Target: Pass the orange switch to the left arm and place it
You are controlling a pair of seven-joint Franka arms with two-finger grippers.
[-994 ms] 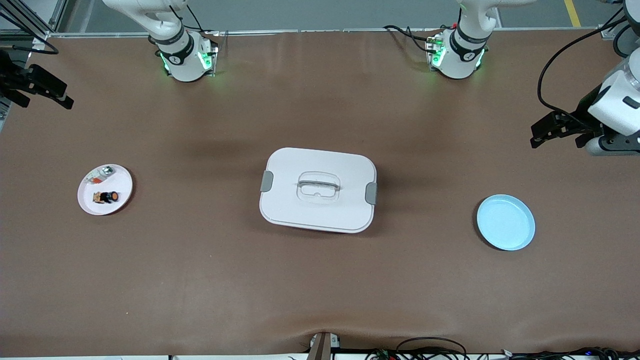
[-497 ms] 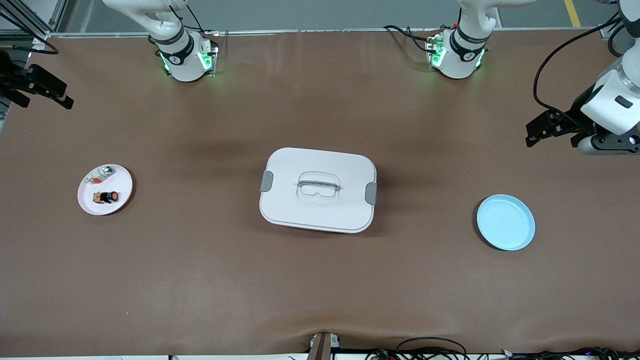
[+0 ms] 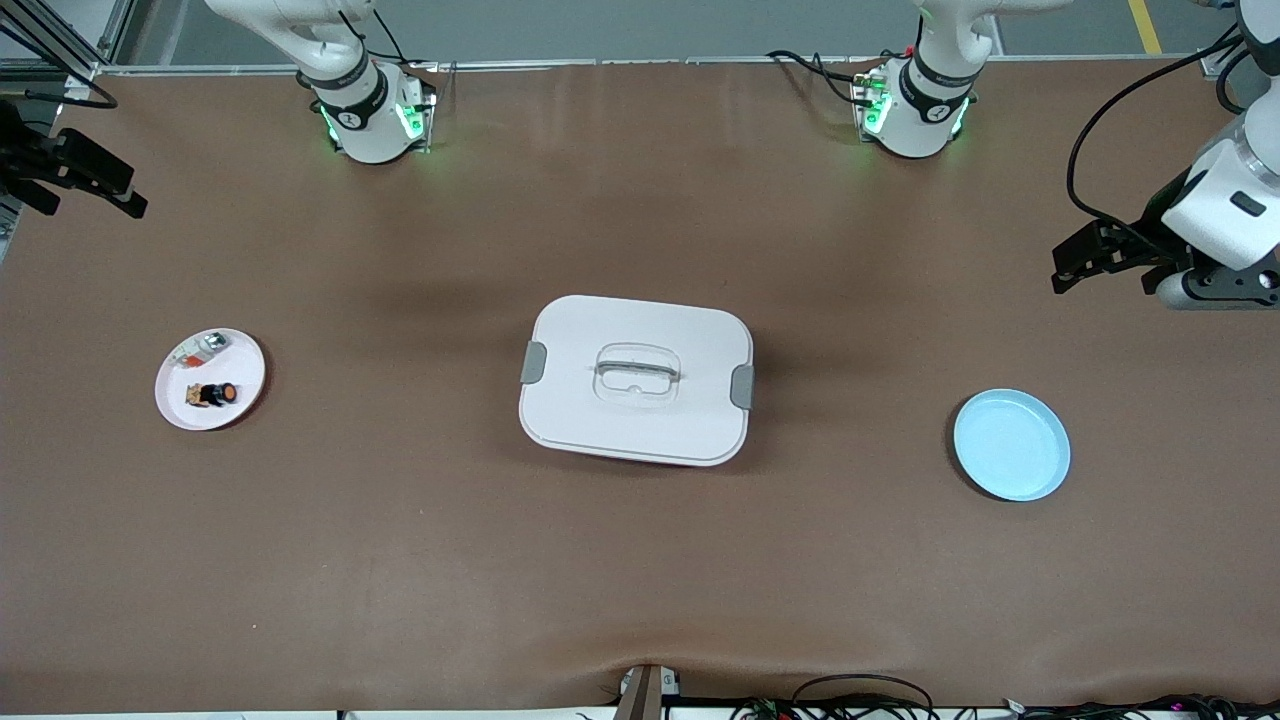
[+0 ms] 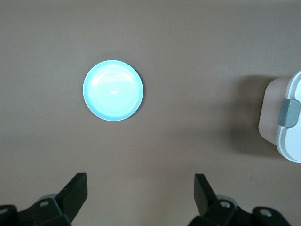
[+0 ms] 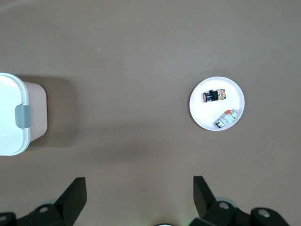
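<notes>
The orange switch point(image 3: 213, 395) lies on its side on a small white plate point(image 3: 242, 362) toward the right arm's end of the table. It also shows in the right wrist view point(image 5: 214, 96). The white box point(image 3: 636, 379) stands closed at the table's middle. My right gripper point(image 3: 125, 190) is open and empty, high over the table edge at the right arm's end. My left gripper point(image 3: 1062, 268) is open and empty, high over the left arm's end. Both sets of fingers show spread in the wrist views, right point(image 5: 139, 188) and left point(image 4: 139, 188).
A silver-and-clear small part point(image 3: 200, 346) shares the white plate point(image 5: 205, 114). A light blue plate point(image 3: 1011, 445) lies toward the left arm's end, and shows in the left wrist view point(image 4: 113, 90). The box's grey latches point(image 3: 742, 386) face the two ends.
The left arm shifted slightly toward the middle of the table between a second ago and half a second ago. Nothing has moved since.
</notes>
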